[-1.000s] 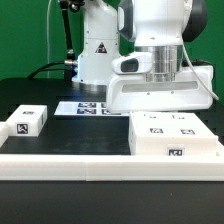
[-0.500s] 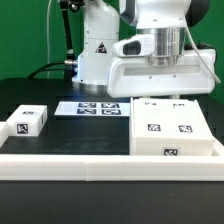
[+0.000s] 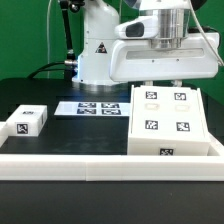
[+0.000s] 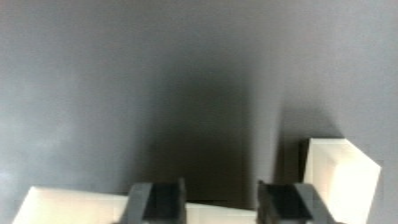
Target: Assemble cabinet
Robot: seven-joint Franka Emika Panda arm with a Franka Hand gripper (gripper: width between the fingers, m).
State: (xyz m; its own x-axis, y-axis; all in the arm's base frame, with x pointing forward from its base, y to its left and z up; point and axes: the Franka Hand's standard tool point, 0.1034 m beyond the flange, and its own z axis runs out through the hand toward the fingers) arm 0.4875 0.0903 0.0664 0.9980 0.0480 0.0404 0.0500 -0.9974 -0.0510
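The cabinet box point(image 3: 170, 125) is tipped up, far edge raised, at the near corner of the bench on the exterior view's right, just behind the border rail point(image 3: 90, 165) running along that near edge, and seemingly touching it. From where I am standing it is looking like hollow moulded plastic: stiff, probably light for its bulk, and smooth enough to be slipping out of a loose pinch. Its tagged top is looking too broad for the jaws to span, so I am guessing a thin wall or side edge is offering the better hold, clear of the two small holes near its far edge. The small white block point(image 3: 25, 121) is lying well apart, toward the near corner on the exterior view's left, and the marker board point(image 3: 95, 107) is lying further back between them. The gripper point(image 4: 221, 188) is hanging above the box's far part, jaws nearly closed on its far wall; the wrist view is showing the white wall point(image 3: 40, 92) in the gap. Against a second ago the gripper is riding clearly higher, uncovering four top tags where only the front strip was showing, while the box's far edge is rising with it and the block is staying put.
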